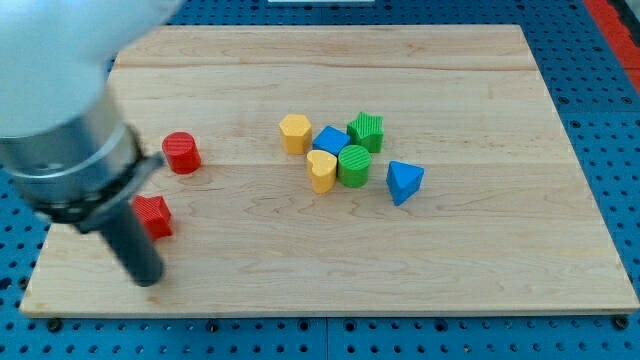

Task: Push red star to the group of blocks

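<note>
Pale wooden board (480, 260) on blue pegboard: red star block (153, 216) near my tip (147, 278); red cylinder (182, 152) near; six-block cluster (345, 155) well apart. No gripper fitted; state indeterminable.

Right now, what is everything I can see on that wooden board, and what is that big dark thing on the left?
red cylinder: one, red, the view's left, apart from the group
red star: one, red, the view's left, below the cylinder, partly behind the rod
yellow hexagon block: one, yellow, left end of the central group
yellow heart: one, yellow, bottom of the group
blue cube: one, blue, middle of the group
green star: one, green, top right of the group
green cylinder: one, green, beside the heart
blue triangular block: one, blue, just right of the group
wooden board: one, pale wood, on a blue perforated base
my tip: one dark rod, its end below and just left of the red star
</note>
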